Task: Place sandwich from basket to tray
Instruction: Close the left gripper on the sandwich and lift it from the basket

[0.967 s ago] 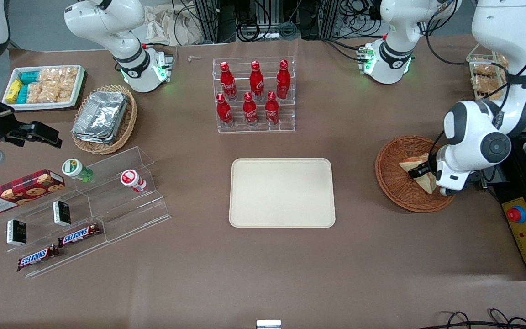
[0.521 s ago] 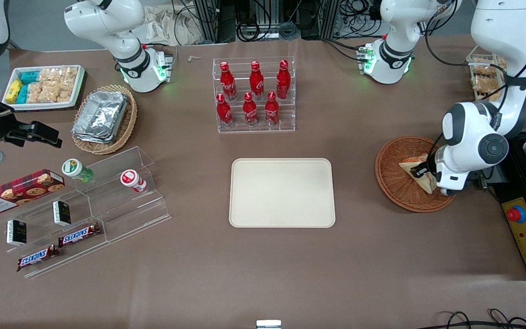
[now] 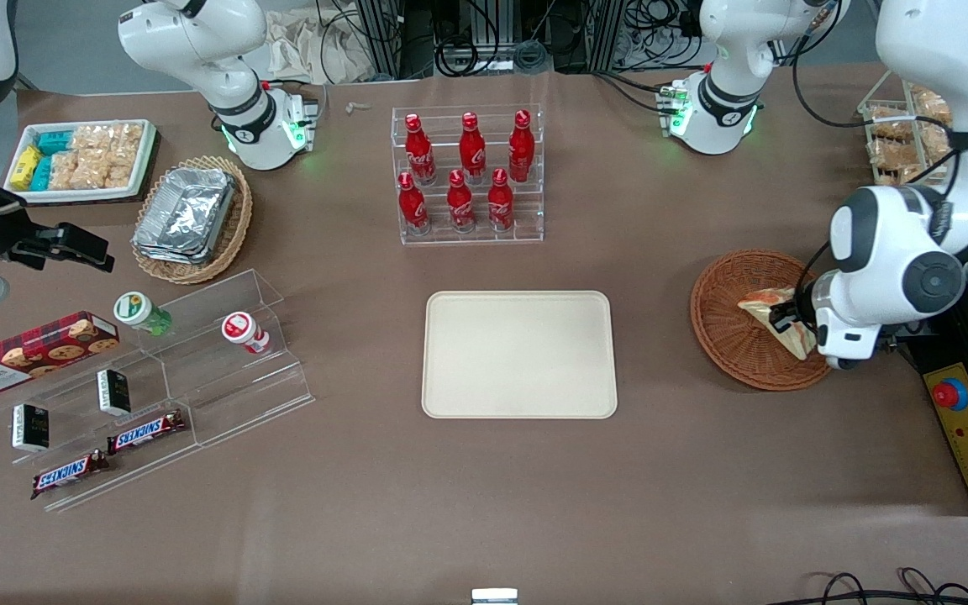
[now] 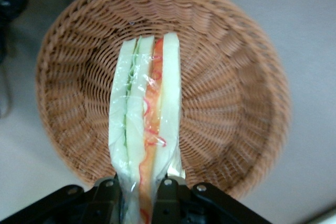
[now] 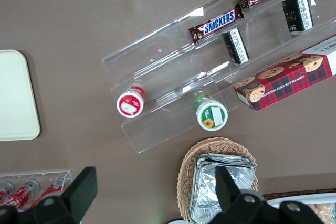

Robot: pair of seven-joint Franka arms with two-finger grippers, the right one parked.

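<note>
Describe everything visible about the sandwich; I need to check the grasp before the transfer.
The sandwich is a triangular wedge of pale bread in clear plastic wrap, with green and red-orange filling showing along its cut edge. It stands on edge, pinched at one end by the left gripper, whose fingers press both bread faces. It hangs above the reddish-brown wicker basket, apparently lifted off the weave.

A brown-covered table (image 3: 467,496) fills the scene, with tangled black cables (image 3: 484,34) along its edge.

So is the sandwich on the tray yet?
No, the gripper holds the sandwich above the basket; the tray is bare.
</note>
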